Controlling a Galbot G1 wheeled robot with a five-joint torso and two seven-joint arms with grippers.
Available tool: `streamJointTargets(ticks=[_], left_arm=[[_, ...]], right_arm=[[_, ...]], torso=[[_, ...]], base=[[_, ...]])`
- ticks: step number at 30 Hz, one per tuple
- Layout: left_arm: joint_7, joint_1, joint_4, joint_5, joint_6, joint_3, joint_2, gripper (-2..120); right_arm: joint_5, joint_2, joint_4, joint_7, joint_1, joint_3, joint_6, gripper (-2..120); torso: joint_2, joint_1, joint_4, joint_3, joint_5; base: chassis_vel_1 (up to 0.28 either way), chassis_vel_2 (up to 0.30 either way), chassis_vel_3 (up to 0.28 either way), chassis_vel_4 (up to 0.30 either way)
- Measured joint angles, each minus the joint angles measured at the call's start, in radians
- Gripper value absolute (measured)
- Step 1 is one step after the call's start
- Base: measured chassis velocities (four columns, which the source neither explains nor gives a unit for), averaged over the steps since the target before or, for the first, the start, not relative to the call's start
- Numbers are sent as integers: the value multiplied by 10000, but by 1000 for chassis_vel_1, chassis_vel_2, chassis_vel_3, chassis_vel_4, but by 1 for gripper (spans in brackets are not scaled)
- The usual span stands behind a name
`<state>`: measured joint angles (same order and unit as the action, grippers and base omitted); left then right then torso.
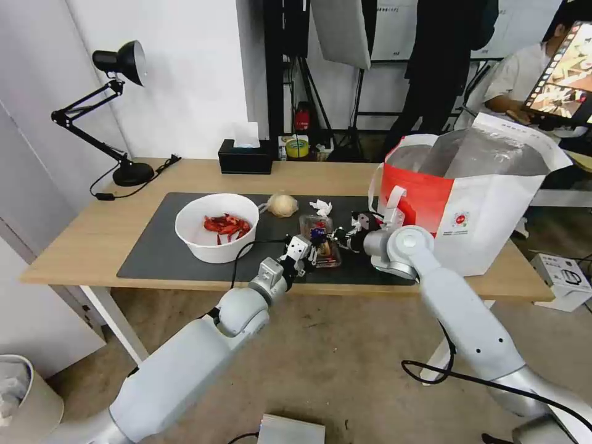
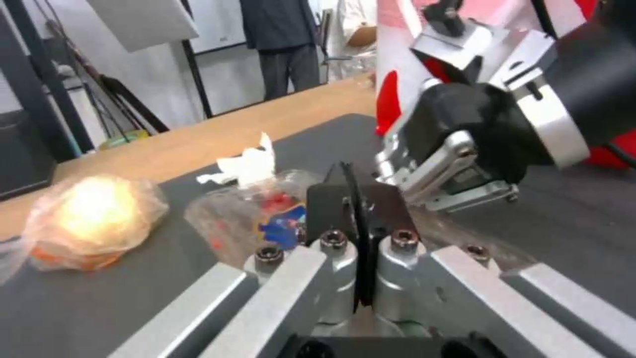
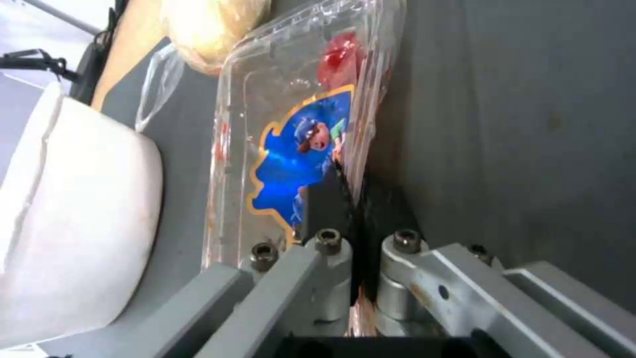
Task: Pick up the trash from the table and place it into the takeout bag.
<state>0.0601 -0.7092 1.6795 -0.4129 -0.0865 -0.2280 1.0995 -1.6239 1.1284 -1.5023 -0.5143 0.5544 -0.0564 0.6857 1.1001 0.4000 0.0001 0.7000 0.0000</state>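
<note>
Resting on the dark grey mat (image 1: 154, 253) between the white round bowl (image 1: 217, 227) and the white-and-red takeout bag (image 1: 475, 203), the clear plastic clamshell tray (image 1: 320, 243) is flanked by both grippers. From the left wrist, the left gripper (image 2: 357, 209) hovers shut and empty over the tray. From the right wrist, the right gripper (image 3: 355, 199) is clamped on its right rim.

On the long light-wood table (image 1: 92, 237), a dark grey mat (image 1: 154, 253) carries a white round bowl of red scraps (image 1: 217, 227) toward its left end. Near the mat's front edge sits a clear plastic clamshell tray (image 1: 320, 242), the left gripper (image 1: 300, 250) and right gripper (image 1: 345, 237) at its two sides. A large white-and-red foil-lined takeout bag (image 1: 475, 203) stands at the table's right end.
</note>
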Motion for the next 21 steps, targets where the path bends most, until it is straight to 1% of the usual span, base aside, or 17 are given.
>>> streamJointTargets(ticks=[3, 4, 6, 7, 10, 11, 14, 15, 17, 18, 19, 20, 21], left_arm=[[72, -343, 336, -36, -3, 296, -269, 0], [72, -343, 336, -36, -3, 296, -269, 0], [135, -633, 649, -125, -4, 572, -459, 0], [135, -633, 649, -125, -4, 572, -459, 0], [205, -1169, 1126, -226, -9, 1079, -749, 0], [205, -1169, 1126, -226, -9, 1079, -749, 0], [209, -2108, 1755, -236, -17, 1884, -1079, 0], [209, -2108, 1755, -236, -17, 1884, -1079, 0], [211, -2499, 2048, -257, -16, 2222, -1217, 0], [219, -2770, 2246, -280, -17, 2452, -1307, 2], [228, -2997, 2405, -289, -17, 2683, -1364, 7], [228, -2997, 2405, -289, -17, 2683, -1364, 7], [232, -3207, 2541, -289, -14, 2885, -1411, 11]], right_arm=[[0, 17, -71, 152, 63, -121, -132, 0], [0, 17, -71, 152, 63, -121, -132, 0], [2, 15, -140, 264, 66, -172, -189, 0], [2, 15, -140, 264, 66, -172, -189, 0], [11, -14, -256, 651, 67, -235, -395, 0], [11, -14, -256, 651, 67, -235, -395, 0], [38, -59, -431, 1145, 64, -262, -604, 0], [38, -59, -431, 1145, 64, -262, -604, 0], [45, -93, -576, 1359, 68, -262, -633, 0], [50, -115, -682, 1460, 81, -263, -642, 0], [55, -126, -767, 1559, 97, -262, -652, 0], [55, -126, -767, 1559, 97, -262, -652, 0], [63, -133, -879, 1694, 116, -262, -685, 0]], torso=[[-1, 0, -2, 1, 0], [-1, 0, -2, 1, 0], [-1, 0, -2, 1, -1], [-1, 0, -2, 1, -1], [-2, 1, -3, 1, -1], [-2, 1, -3, 1, -1], [-2, 1, 0, 1, -2], [-2, 1, 0, 1, -2], [-2, 1, 0, 1, -3], [-2, 0, -1, 1, -2], [-2, 0, -1, 1, -2], [-2, 0, -1, 1, -2], [-1, 0, -1, 0, -1]], base=[[0, 0, 0, 0], [0, 0, 0, 0], [0, 0, 0, 0], [0, 0, 0, 0], [0, 0, 0, 0], [0, 0, 0, 0], [0, 0, 0, 0], [0, 0, 0, 0], [0, 0, 0, 0], [0, 0, 0, 0], [0, 0, 0, 0], [0, 0, 0, 0], [0, 0, 0, 0]])
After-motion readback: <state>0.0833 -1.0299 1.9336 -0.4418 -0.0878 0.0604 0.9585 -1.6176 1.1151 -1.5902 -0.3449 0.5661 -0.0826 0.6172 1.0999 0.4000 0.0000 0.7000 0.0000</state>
